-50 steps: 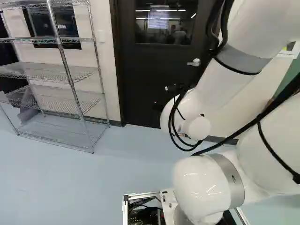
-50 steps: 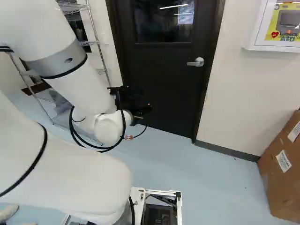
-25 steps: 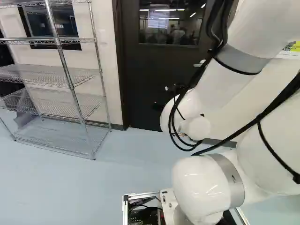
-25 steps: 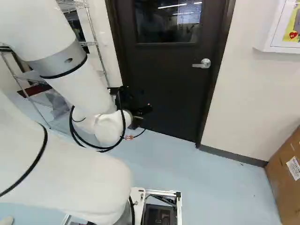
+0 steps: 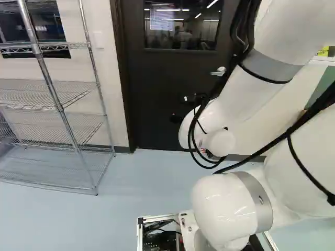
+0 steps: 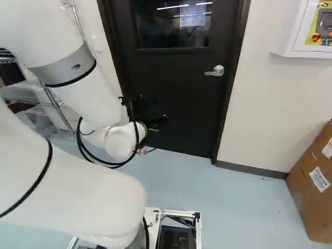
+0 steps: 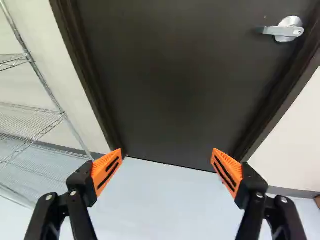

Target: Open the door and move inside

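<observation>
My gripper (image 6: 150,116) shows as a dark shape in front of the lower door in the right base view. In the wrist view the gripper (image 7: 166,172) stands open, its orange pads wide apart with nothing between them. The dark door (image 6: 176,104) is closed in its frame, a window (image 6: 174,26) in its upper part. Its silver lever handle (image 6: 215,71) sits near the door's right edge in the right base view. In the wrist view the handle (image 7: 284,30) lies beyond the gripper, off to one side and not touched.
A wire shelf rack (image 5: 57,107) stands left of the door in the left base view. In the right base view, a white wall cabinet (image 6: 303,31) hangs right of the door, and a cardboard box (image 6: 313,181) stands on the floor (image 6: 233,207) below it.
The base has moved: the scene has shifted in both base views, and the rack and door stand larger or nearer in the left one. The arm holds its pose against its lowest joint.
</observation>
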Robot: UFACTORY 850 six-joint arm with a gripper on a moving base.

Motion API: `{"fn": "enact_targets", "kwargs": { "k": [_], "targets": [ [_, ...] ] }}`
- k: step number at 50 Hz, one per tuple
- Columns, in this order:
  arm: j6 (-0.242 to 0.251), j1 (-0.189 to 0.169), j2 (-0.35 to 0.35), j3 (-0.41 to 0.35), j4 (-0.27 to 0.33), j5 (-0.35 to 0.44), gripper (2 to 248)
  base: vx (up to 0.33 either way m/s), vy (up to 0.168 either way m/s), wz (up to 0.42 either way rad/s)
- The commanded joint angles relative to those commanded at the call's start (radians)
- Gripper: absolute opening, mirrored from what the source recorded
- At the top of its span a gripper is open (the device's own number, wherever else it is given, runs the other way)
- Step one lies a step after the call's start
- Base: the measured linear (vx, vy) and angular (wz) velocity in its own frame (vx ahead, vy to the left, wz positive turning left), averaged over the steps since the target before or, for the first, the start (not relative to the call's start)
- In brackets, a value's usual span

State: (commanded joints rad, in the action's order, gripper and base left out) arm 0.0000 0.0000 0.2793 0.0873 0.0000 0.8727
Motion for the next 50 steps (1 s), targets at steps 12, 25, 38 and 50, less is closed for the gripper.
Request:
{"fn": "enact_targets", "kwargs": {
  "k": [12,25,38,50],
  "targets": [
    [0.000,0.000,0.000,0.000,0.000,0.000,247,0.159,0.044,-0.251],
    [0.000,0.000,0.000,0.000,0.000,0.000,247,0.149,0.038,-0.264],
    [0.000,0.000,0.000,0.000,0.000,0.000,247,0.147,0.029,-0.297],
    [0.000,0.000,0.000,0.000,0.000,0.000,247,0.145,0.017,-0.303]
  ]
}}
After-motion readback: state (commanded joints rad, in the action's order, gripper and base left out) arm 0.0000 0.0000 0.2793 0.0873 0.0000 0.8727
